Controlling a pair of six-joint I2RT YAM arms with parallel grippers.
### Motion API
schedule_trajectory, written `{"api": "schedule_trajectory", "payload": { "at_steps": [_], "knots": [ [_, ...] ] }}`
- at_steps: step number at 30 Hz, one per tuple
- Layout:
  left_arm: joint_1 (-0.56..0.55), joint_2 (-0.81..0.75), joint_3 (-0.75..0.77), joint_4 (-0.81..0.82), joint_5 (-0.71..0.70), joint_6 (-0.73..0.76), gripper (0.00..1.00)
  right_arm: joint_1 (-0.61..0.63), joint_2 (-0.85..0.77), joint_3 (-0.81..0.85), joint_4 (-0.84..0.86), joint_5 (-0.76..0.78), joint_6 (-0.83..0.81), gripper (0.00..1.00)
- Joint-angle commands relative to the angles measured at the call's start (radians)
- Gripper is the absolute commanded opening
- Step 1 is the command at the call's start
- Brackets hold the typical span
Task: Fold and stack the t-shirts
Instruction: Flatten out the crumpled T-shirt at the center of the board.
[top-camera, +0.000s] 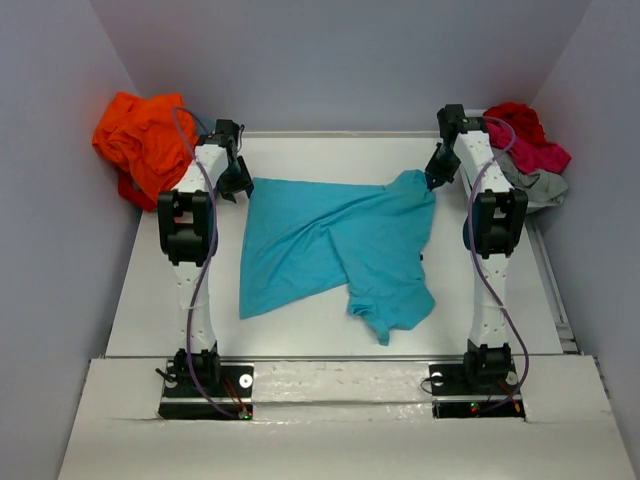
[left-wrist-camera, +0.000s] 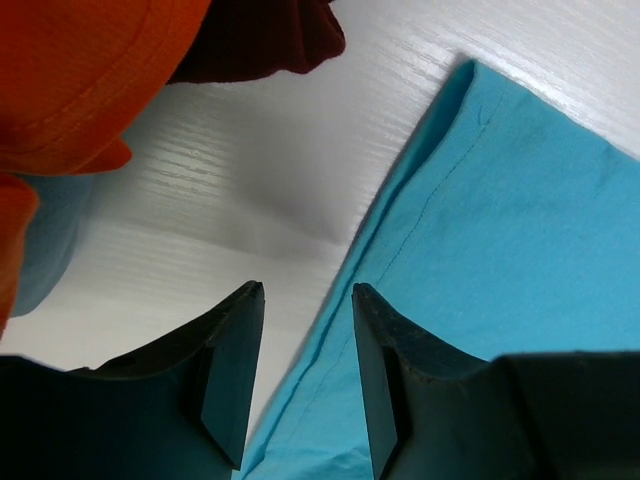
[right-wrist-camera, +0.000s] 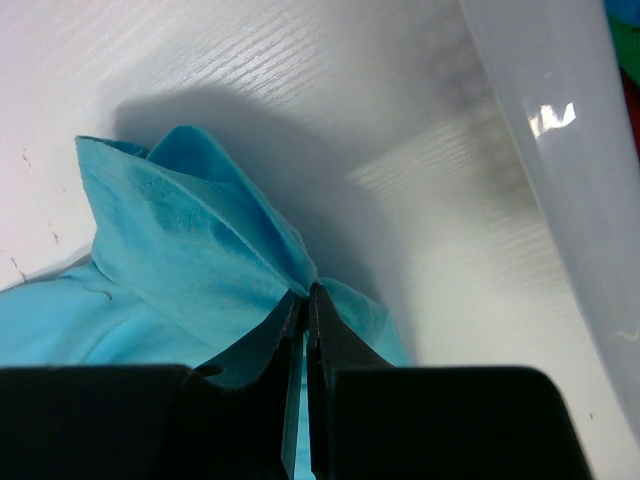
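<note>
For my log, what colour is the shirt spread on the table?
Turquoise t-shirt, clearest in the top external view.

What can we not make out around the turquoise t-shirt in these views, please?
Top external: how many shirts form the red, pink and grey cloth pile; the right arm overlaps it.
Left wrist: dark maroon cloth, cut by the top edge.
Right wrist: green and red cloth, a sliver at the right edge past the translucent plastic wall.
</note>
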Motion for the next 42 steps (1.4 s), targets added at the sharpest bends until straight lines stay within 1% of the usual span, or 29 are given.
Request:
{"api": "schedule_trajectory", "payload": {
  "at_steps": [1, 5, 7, 8, 12, 16, 19, 28, 29, 31, 34, 38, 42],
  "knots": [
    [0.006, -0.062, 0.002, 0.009, 0.055, 0.021, 0.55, -0.008, -0.005, 0.011, -0.002, 0.008, -0.017, 0.10],
    [0.006, -0.022, 0.024, 0.034, 0.147, 0.042, 0.61, -0.008, -0.009, 0.011, -0.004, -0.001, -0.020, 0.10],
    [0.006, -0.005, 0.042, 0.046, 0.169, 0.047, 0.64, -0.008, -0.016, 0.006, -0.004, -0.008, -0.026, 0.09],
    [0.006, 0.006, 0.053, 0.051, 0.172, 0.051, 0.65, -0.008, -0.016, 0.004, -0.002, -0.008, -0.026, 0.10],
    [0.006, 0.069, 0.181, 0.025, 0.157, 0.073, 0.66, -0.008, -0.025, -0.017, 0.002, -0.031, -0.032, 0.10],
    [0.006, 0.104, 0.212, 0.049, 0.161, 0.093, 0.67, -0.008, -0.049, -0.051, 0.007, -0.032, -0.039, 0.11],
    [0.015, 0.129, 0.203, 0.078, 0.154, 0.087, 0.67, -0.008, -0.066, -0.065, 0.007, -0.032, -0.048, 0.12],
    [0.033, 0.172, 0.166, 0.132, 0.176, 0.094, 0.68, -0.008, -0.060, -0.022, -0.025, -0.030, -0.058, 0.12],
    [0.033, 0.178, 0.163, 0.144, 0.193, 0.096, 0.69, -0.008, -0.062, -0.023, -0.025, -0.030, -0.058, 0.12],
    [0.033, 0.188, 0.165, 0.152, 0.216, 0.102, 0.70, 0.001, -0.062, -0.026, -0.027, -0.027, -0.058, 0.12],
    [0.042, 0.221, 0.168, 0.154, 0.279, 0.107, 0.70, 0.001, -0.065, -0.026, -0.030, -0.028, -0.058, 0.12],
    [0.042, 0.210, 0.142, 0.175, 0.328, 0.105, 0.69, 0.001, -0.069, -0.023, -0.027, -0.025, -0.057, 0.12],
    [0.042, 0.202, 0.125, 0.163, 0.386, 0.098, 0.68, 0.001, -0.068, -0.012, -0.027, -0.035, -0.051, 0.12]
  ]
}}
